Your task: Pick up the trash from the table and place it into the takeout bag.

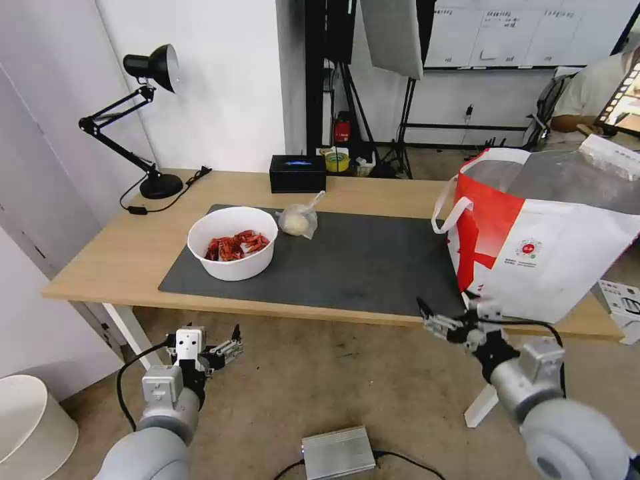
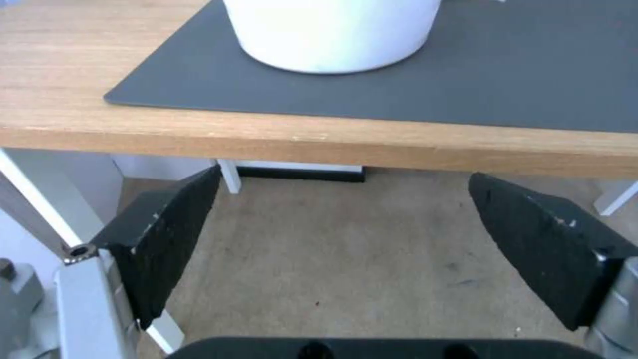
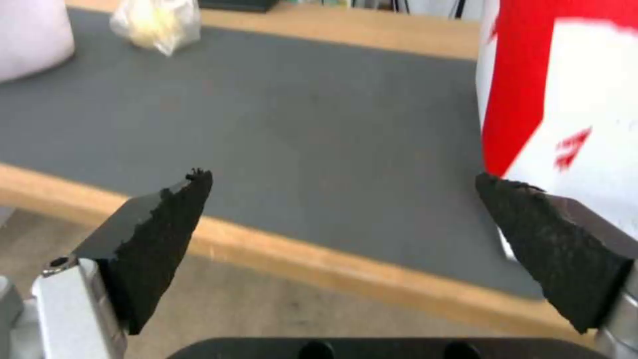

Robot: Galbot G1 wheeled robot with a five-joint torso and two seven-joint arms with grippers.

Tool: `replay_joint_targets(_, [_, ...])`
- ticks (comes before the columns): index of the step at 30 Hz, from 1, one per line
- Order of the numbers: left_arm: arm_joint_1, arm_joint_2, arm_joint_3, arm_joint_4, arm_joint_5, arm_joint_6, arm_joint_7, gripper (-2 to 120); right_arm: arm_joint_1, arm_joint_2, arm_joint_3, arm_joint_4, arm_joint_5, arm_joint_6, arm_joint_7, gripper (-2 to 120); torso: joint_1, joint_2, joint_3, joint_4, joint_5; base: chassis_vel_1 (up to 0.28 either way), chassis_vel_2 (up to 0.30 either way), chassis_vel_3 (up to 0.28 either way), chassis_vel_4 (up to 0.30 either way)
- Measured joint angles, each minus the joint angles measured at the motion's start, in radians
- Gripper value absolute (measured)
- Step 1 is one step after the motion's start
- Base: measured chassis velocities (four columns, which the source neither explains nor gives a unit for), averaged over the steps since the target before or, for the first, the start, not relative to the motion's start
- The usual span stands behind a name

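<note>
L gripper [image 1: 230, 345] spread, below table [image 1: 120, 253] edge, bowl [image 1: 233, 242] ahead. R gripper [image 1: 445, 321] spread, takeout bag [image 1: 540, 257] just beside; knotted bag [image 1: 298, 219] farther ahead.

Non-task items noted from my head camera: black desk lamp [image 1: 148, 120] at the far left corner of the desk, its cord [image 1: 163, 197] trailing beside the base. Black rectangular box [image 1: 297, 173] at the far edge. White bin [image 1: 30, 427] and a grey metal box [image 1: 338, 453] on the carpet.
</note>
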Motion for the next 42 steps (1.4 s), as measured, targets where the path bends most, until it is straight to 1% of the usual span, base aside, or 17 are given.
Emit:
replay_joint_targets(8, [0.002, 0.0, -0.008, 0.002, 0.0, -0.001, 0.006, 100, -0.02, 0.007, -0.028, 0.0, -0.027, 0.003, 0.052, 100, 0.0, 0.0, 0.0, 0.0001, 0.0, 0.0, 0.0, 0.0, 0.0])
replay_joint_targets(11, [0.004, 0.003, -0.017, 0.002, -0.001, -0.001, 0.023, 100, -0.029, 0.008, -0.03, 0.002, -0.037, -0.015, 0.071, 100, 0.0, 0.0, 0.0, 0.0001, 0.0, 0.0, 0.0, 0.0, 0.0])
replay_joint_targets(18, [0.005, 0.004, -0.02, 0.002, -0.001, -0.002, 0.025, 100, -0.036, 0.007, -0.047, 0.007, -0.046, -0.035, 0.09, 100, 0.0, 0.0, 0.0, 0.0001, 0.0, 0.0, 0.0, 0.0, 0.0])
replay_joint_targets(24, [0.007, 0.005, -0.022, 0.002, -0.001, -0.003, 0.025, 100, -0.031, 0.011, -0.092, 0.007, -0.046, -0.037, 0.092, 100, 0.0, 0.0, 0.0, 0.0, 0.0, 0.0, 0.0, 0.0, 0.0])
replay_joint_targets(27, [0.007, 0.007, -0.023, 0.002, -0.001, -0.003, 0.025, 100, -0.003, 0.012, -0.118, 0.005, -0.032, -0.007, 0.05, 100, 0.0, 0.0, 0.0, 0.0, 0.0, 0.0, 0.0, 0.0, 0.0])
replay_joint_targets(28, [0.007, 0.007, -0.023, 0.002, -0.001, -0.003, 0.025, 100, -0.003, 0.012, -0.118, 0.005, -0.032, -0.007, 0.05, 100, 0.0, 0.0, 0.0, 0.0, 0.0, 0.0, 0.0, 0.0, 0.0])
replay_joint_targets(32, [0.002, 0.007, -0.017, 0.004, -0.001, -0.003, 0.025, 100, 0.078, -0.003, -0.142, -0.009, 0.012, 0.036, -0.046, 100, 0.0, 0.0, 0.0, 0.0, 0.0001, 0.0, 0.0, 0.0, 0.0])
replay_joint_targets(33, [0.002, 0.007, -0.017, 0.004, -0.001, -0.003, 0.025, 100, 0.078, -0.003, -0.142, -0.009, 0.012, 0.036, -0.046, 100, 0.0, 0.0, 0.0, 0.0, 0.0001, 0.0, 0.0, 0.0, 0.0])
replay_joint_targets(37, [-0.006, 0.019, -0.013, 0.006, -0.003, -0.003, 0.026, 100, 0.211, -0.036, -0.159, -0.037, 0.072, 0.046, -0.137, 100, 0.0, 0.0, 0.0, 0.0, 0.0001, 0.0, 0.0, 0.0, 0.0])
replay_joint_targets(38, [-0.006, 0.019, -0.013, 0.006, -0.003, -0.003, 0.026, 100, 0.211, -0.036, -0.159, -0.037, 0.072, 0.046, -0.137, 100, 0.0, 0.0, 0.0, 0.0, 0.0001, 0.0, 0.0, 0.0, 0.0])
replay_joint_targets(39, [-0.006, 0.02, -0.012, 0.005, -0.004, -0.003, 0.026, 100, 0.251, -0.046, -0.17, -0.049, 0.087, 0.046, -0.157, 100, 0.0, 0.0, 0.0, -0.0002, -0.0001, 0.0, 0.0, 0.0, 0.0])
replay_joint_targets(41, [-0.004, 0.02, -0.013, 0.003, -0.005, -0.002, 0.026, 100, 0.343, -0.063, -0.215, -0.083, 0.113, 0.045, -0.182, 100, 0.0, 0.0, 0.0, 0.0, 0.0002, 0.0, 0.0, 0.0, 0.0])
replay_joint_targets(42, [-0.003, 0.019, -0.013, 0.003, -0.005, -0.002, 0.025, 100, 0.416, -0.07, -0.249, -0.119, 0.13, 0.042, -0.194, 100, 0.0, 0.0, 0.0, 0.0, 0.0002, 0.0, 0.0, 0.0, 0.0])
